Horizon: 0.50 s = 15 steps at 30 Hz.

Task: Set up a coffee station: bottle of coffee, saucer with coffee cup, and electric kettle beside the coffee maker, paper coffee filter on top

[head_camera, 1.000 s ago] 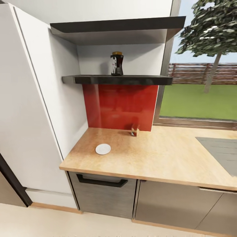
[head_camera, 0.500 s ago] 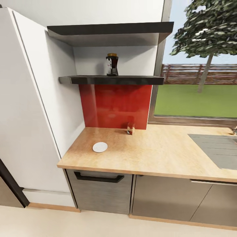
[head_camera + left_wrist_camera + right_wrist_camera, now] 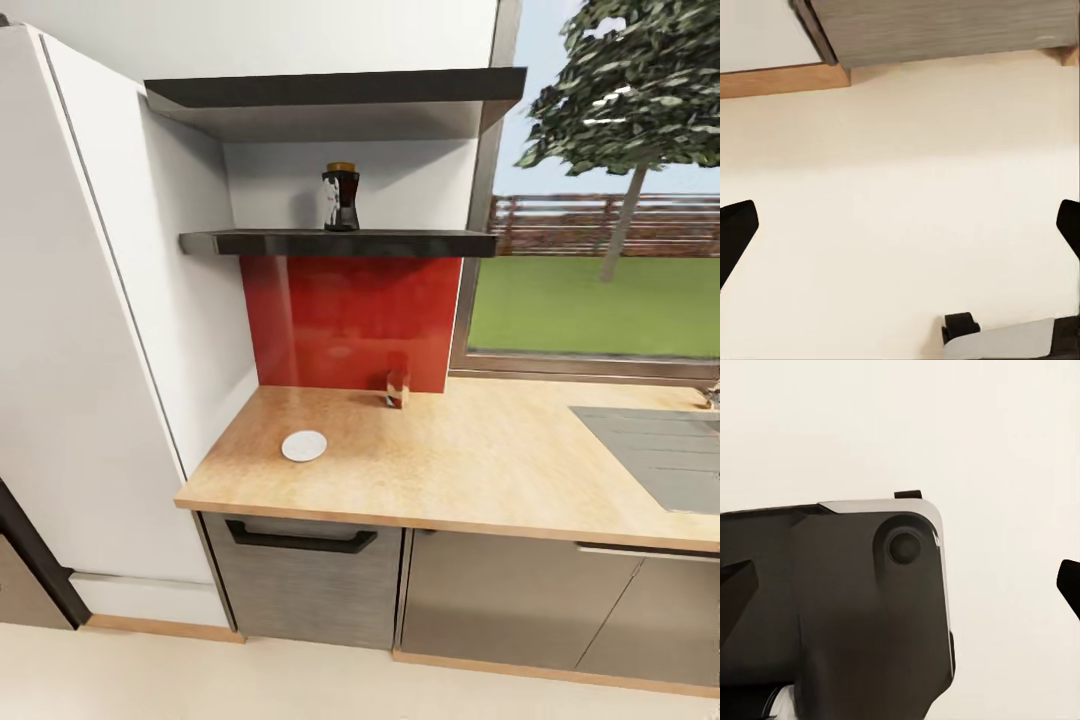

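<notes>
The bottle of coffee [image 3: 341, 198], a dark jar with a gold lid, stands upright on the dark kitchen shelf [image 3: 420, 243]. Below it, the white saucer [image 3: 304, 446] lies on the beige countertop [image 3: 480, 470] near its left end. The coffee maker, paper coffee filter, coffee cup and electric kettle are out of view. My left gripper [image 3: 900, 229] is open over the pale floor, with a black fingertip [image 3: 735, 232] at each side of the left wrist view. My right gripper [image 3: 904, 581] is open too, above my own dark base [image 3: 832, 607].
A small red-brown box [image 3: 397, 390] stands against the red backsplash [image 3: 350, 320]. A grey sink [image 3: 655, 455] is set into the counter at right, under a window [image 3: 600, 250]. A tall white cabinet [image 3: 80, 330] bounds the counter's left end. A drawer with a black handle [image 3: 300, 540] sits below.
The whole head view shifted between one second and half a second ago, so the camera moved. Since then it has held still. Jar, saucer and box keep their places.
</notes>
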### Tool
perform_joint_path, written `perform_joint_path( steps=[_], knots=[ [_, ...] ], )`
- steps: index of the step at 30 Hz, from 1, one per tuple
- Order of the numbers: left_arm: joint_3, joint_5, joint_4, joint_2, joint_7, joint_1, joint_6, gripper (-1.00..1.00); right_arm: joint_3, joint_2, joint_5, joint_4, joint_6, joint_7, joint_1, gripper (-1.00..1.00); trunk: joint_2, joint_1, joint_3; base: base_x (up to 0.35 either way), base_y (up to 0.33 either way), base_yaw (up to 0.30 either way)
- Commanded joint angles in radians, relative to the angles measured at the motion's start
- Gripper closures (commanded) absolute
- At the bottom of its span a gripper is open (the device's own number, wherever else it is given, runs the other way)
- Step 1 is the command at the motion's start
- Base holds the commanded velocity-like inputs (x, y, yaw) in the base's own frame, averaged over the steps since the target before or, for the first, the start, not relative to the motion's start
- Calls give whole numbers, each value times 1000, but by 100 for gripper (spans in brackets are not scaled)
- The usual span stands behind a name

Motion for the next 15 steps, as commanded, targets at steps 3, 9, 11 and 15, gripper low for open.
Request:
perform_joint_path(
  steps=[3, 9, 11, 15],
  knots=[
    [-6, 10, -16, 0, -6, -27, -6, -100, -6, 1, 0, 1, -4, 0, -1, -100, -2, 0, -2, -240, 0, 0],
    [-7, 9, -48, 0, -6, -88, -12, -100, -6, 1, 0, 1, -4, 0, -1, -100, -2, 0, -2, -315, 0, 0],
    [-7, 8, -58, 0, -6, -106, -12, -100, -6, 1, 0, 1, -4, 0, -1, -100, -2, 0, -2, -302, 0, 0],
    [-8, 6, -78, 0, -7, -144, -13, -100, -6, 1, 0, 1, -4, 0, -1, -100, -2, 0, -2, -134, 0, 0]
  ],
)
